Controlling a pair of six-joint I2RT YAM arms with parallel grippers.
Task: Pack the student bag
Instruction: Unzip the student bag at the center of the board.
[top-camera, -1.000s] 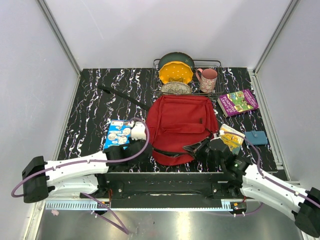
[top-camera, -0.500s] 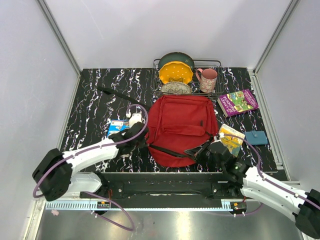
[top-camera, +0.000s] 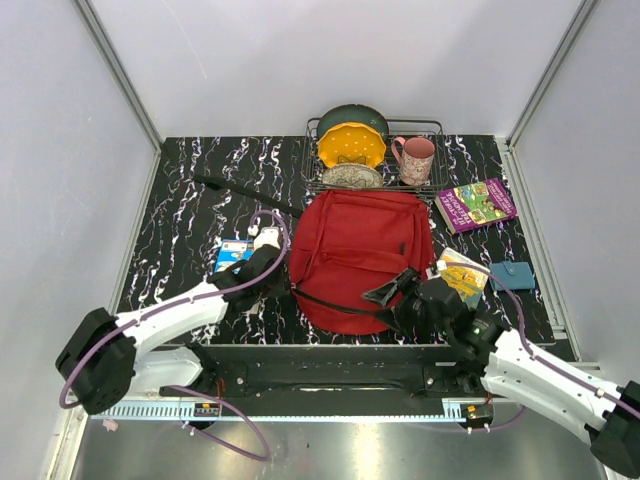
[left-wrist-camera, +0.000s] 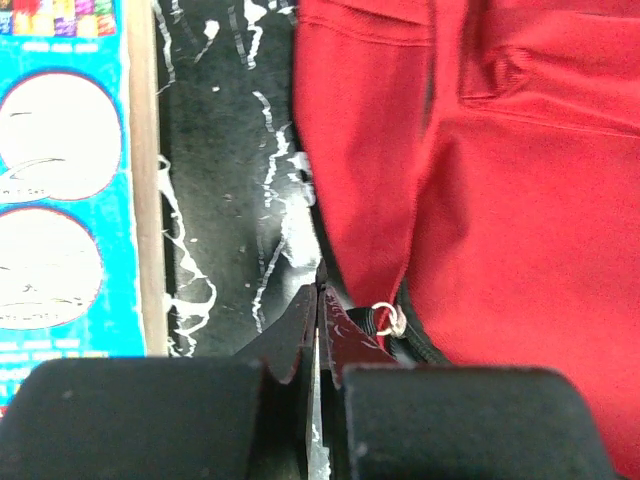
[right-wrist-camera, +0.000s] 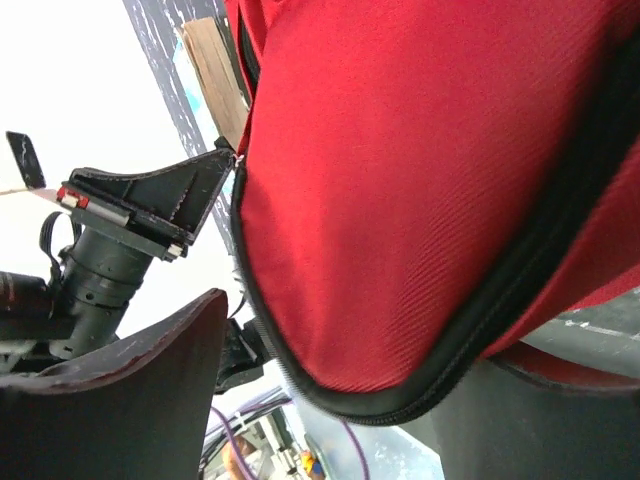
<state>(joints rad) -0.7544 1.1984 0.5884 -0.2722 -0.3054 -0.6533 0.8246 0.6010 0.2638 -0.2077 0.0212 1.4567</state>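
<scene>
The red student bag (top-camera: 365, 250) lies flat in the middle of the table. My left gripper (top-camera: 280, 262) is shut at the bag's left edge. In the left wrist view its tips (left-wrist-camera: 320, 300) press together right beside a small metal zipper ring (left-wrist-camera: 385, 318); I cannot tell whether they pinch anything. My right gripper (top-camera: 398, 288) stands open at the bag's near edge. In the right wrist view the red fabric (right-wrist-camera: 420, 180) and its black zipper (right-wrist-camera: 440, 365) hang between the spread fingers (right-wrist-camera: 120, 400).
A dish rack (top-camera: 432, 128) with plates stands at the back, a pink mug (top-camera: 415, 158) in it. A purple book (top-camera: 476, 204), a yellow book (top-camera: 462, 275) and a blue wallet (top-camera: 513, 274) lie to the right. A blue book (top-camera: 233, 252) lies to the left.
My left gripper has moved down a little at the bag's left edge. My right gripper, shut at the bag's near edge before, has opened.
</scene>
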